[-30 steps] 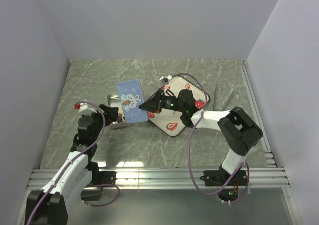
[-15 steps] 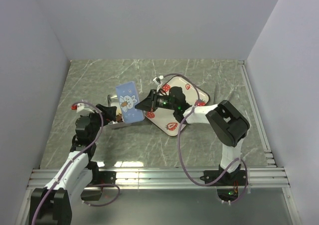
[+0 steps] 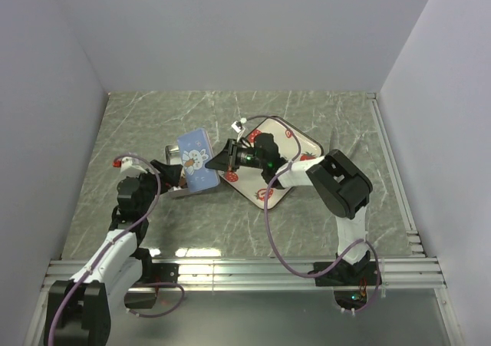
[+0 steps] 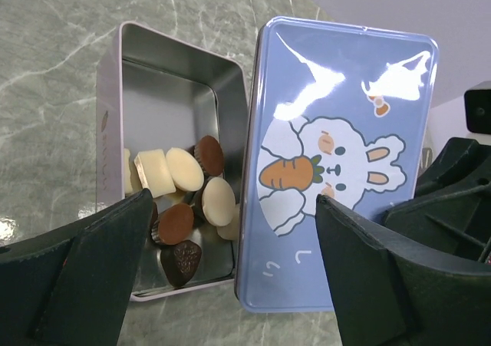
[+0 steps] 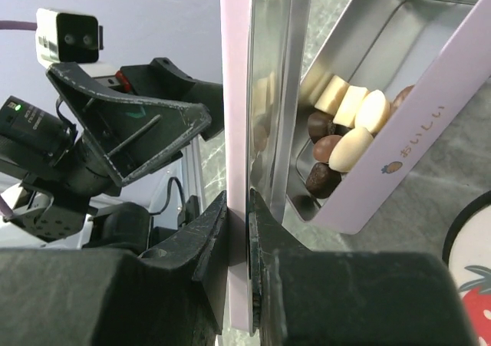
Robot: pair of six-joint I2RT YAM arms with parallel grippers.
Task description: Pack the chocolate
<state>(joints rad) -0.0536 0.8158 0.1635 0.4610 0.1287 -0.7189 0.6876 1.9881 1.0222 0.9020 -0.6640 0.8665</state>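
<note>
The open silver tin [image 4: 165, 93] holds the chocolate [image 4: 188, 200], several dark brown and cream pieces piled at its near end. My right gripper [image 5: 247, 231] is shut on the edge of the blue rabbit lid [image 4: 337, 169] and holds it face up, slightly tilted, above the tin. The right wrist view shows the tin's lilac wall [image 5: 414, 154] and the chocolate [image 5: 345, 139] inside. From above, the lid [image 3: 196, 158] covers most of the tin [image 3: 170, 153]. My left gripper [image 4: 234, 208] is open, its fingers spread either side of the tin's and lid's near ends.
A white square plate [image 3: 301, 144] printed with red strawberries lies right of the tin, under my right arm; its corner shows in the right wrist view [image 5: 477, 235]. A raised rail runs along the table's right and near edges.
My right gripper has lowered the lid towards the tin. The left arm has hardly moved.
</note>
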